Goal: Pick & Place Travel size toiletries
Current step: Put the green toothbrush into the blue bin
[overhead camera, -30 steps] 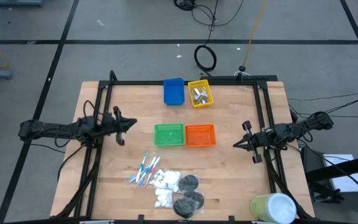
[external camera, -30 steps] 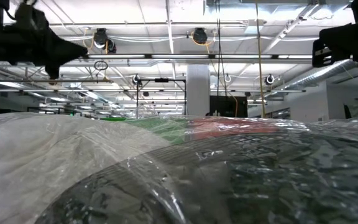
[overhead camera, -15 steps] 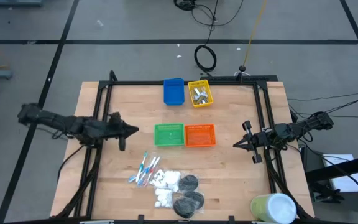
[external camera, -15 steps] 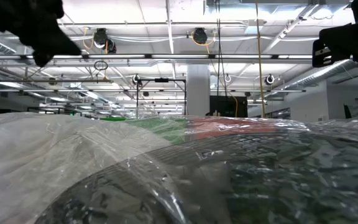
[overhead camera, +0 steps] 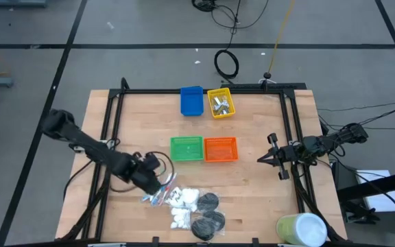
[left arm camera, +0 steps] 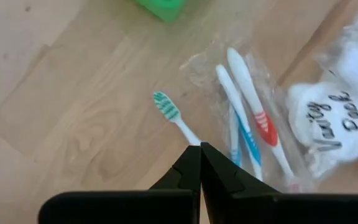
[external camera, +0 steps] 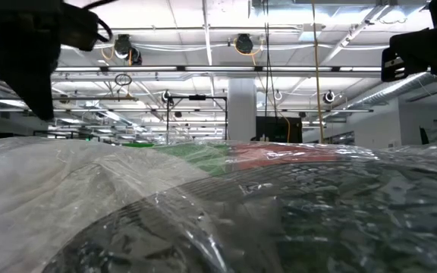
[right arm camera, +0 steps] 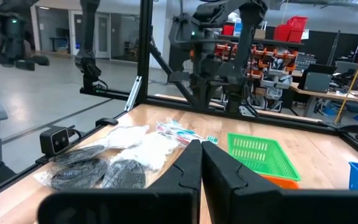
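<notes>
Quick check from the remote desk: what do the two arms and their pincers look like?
Both arms are dark, jointed and slim, with black cables trailing at their bases. The left pincer and right pincer each end in two black, wedge-shaped fingers tapering to a point. No markings show.

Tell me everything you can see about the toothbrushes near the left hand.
The toothbrushes are thin plastic sticks, white with blue or red grips. Several lie flat together inside a clear crinkled bag; one with green-and-white bristles lies bare on the wooden table, its handle running under the shut left hand. The bundle lies beside the white packets, below the green bin in the high view.
</notes>
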Controlling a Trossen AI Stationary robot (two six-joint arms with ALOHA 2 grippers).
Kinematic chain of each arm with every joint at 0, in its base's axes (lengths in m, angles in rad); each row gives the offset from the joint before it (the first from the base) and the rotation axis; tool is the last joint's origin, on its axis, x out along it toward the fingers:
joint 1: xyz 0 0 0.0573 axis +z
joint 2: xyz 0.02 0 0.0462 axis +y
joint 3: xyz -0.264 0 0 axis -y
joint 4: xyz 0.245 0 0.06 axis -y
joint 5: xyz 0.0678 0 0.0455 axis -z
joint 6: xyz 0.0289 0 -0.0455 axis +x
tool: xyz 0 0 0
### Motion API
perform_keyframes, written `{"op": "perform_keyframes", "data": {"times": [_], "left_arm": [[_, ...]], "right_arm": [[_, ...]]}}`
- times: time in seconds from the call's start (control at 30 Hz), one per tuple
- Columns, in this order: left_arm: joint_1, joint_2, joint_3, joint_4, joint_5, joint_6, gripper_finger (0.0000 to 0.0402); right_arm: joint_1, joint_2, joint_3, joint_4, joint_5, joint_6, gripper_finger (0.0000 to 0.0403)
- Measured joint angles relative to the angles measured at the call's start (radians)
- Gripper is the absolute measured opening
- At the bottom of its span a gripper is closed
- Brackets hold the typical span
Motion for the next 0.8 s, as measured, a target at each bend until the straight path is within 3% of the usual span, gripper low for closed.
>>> {"op": "perform_keyframes", "data": {"times": [0.27, 0.6, 0.8], "left_arm": [[0.071, 0.109, 0.018, -0.016, 0.029, -0.151, 0.0016], [0.158, 0.162, 0.017, 0.014, 0.074, -0.152, 0.0169], [0.173, 0.241, 0.017, 0.012, 0.115, -0.153, 0.0212]], "right_arm": [[0.0, 0.0, 0.0, 0.003, 0.0, 0.0, 0.0], [0.0, 0.0, 0.0, 0.003, 0.0, 0.0, 0.0], [0.0, 0.0, 0.0, 0.003, 0.0, 0.0, 0.0]]}}
